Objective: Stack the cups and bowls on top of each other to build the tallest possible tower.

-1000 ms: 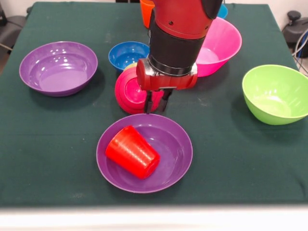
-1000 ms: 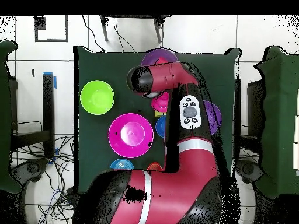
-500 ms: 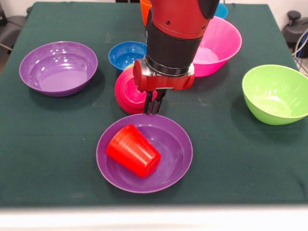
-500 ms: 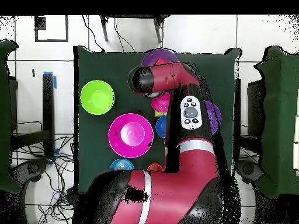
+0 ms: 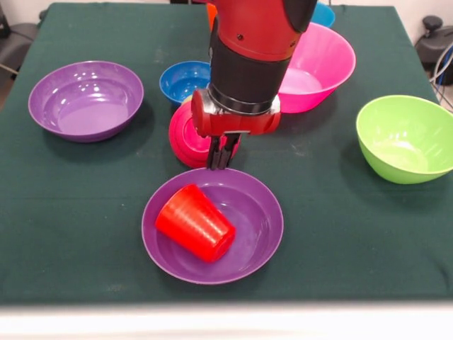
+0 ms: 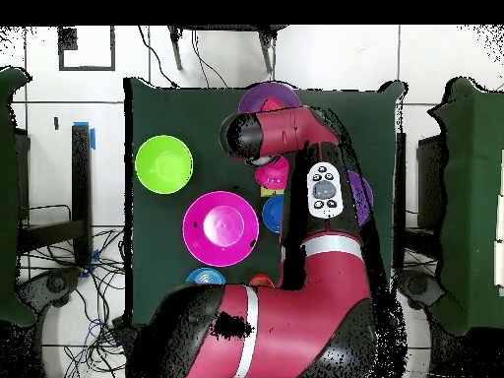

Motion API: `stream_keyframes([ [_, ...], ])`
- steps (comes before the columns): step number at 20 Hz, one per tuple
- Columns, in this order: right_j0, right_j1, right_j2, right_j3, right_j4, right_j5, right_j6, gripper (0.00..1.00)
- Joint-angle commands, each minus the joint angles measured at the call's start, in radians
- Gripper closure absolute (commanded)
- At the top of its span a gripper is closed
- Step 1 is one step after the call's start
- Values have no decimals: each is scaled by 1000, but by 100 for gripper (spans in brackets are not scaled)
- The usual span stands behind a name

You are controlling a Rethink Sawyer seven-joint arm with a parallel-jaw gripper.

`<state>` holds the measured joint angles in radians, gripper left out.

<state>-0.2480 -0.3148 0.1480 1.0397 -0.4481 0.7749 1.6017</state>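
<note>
Now your gripper, fingers pressed together and empty, hangs beside the tipped small crimson plastic bowl. Lower centre, one glossy red plastic tumbler lies in one of two wide purple plastic bowls; open green cloth shows lower right.

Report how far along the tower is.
Barely begun. Done: a red cup lies on its side in the near purple bowl, not stacked. In hand: the hand is at the tilted crimson bowl, fingers close together. Left: the other purple bowl, dark blue, pink and lime green bowls stand apart.

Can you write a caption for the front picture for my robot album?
Robot pincer shut beside a tipped crimson plastic bowl, above a red plastic cup lying in a purple plastic bowl.
</note>
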Motion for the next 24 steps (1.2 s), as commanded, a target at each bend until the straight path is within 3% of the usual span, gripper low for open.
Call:
stream_keyframes([
  [1,-29,128,86,-52,17,-10,-21,100],
  [8,-26,169,87,-108,14,11,-35,100],
  [24,-9,139,41,-58,-13,-21,-10,100],
])
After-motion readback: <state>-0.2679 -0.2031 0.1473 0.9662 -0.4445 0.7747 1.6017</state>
